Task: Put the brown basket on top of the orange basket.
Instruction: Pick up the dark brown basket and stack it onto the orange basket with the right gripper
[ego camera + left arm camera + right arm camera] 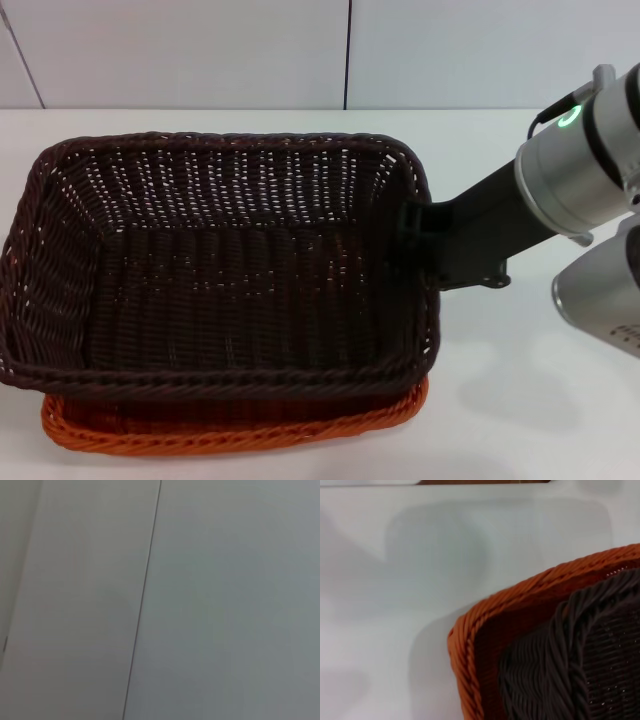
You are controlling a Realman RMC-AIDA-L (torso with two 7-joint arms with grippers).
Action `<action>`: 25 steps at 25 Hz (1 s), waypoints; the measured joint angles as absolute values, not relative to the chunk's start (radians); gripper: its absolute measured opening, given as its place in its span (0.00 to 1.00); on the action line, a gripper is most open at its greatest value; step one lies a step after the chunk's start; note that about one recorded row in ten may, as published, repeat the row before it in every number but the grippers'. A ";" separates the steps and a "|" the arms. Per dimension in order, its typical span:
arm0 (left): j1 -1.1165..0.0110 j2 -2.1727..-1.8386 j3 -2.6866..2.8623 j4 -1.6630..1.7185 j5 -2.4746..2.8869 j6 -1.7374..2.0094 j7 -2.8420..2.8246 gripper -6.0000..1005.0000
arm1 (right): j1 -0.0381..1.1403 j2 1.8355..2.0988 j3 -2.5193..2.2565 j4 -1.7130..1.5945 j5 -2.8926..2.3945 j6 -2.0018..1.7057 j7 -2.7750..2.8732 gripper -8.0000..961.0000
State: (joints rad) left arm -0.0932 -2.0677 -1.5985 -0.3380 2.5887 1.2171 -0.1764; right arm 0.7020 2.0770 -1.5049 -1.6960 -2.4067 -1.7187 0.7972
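The head view looks forward and down at the desk, taking in the whole brown basket with the orange basket under it. The right wrist view sits close to one corner of both baskets, which it shares with the head view. The left wrist view faces only a pale panelled wall.

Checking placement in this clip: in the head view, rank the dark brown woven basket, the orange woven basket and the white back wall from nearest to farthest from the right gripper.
1. Dark brown woven basket: the right gripper is at its right rim.
2. Orange woven basket: underneath, rim showing at the front.
3. White back wall: behind the table.
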 joint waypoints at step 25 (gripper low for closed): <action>-0.088 -2.065 -1.612 -0.324 2.588 1.210 -0.183 0.78 | 0.566 2.078 -1.581 -1.756 -2.411 -1.675 0.940 0.19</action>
State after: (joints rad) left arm -0.0882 -2.0653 -1.6123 -0.3235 2.5880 1.2101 -0.1825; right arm 0.5659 2.0782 -1.5808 -1.7559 -2.4111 -1.6749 0.9403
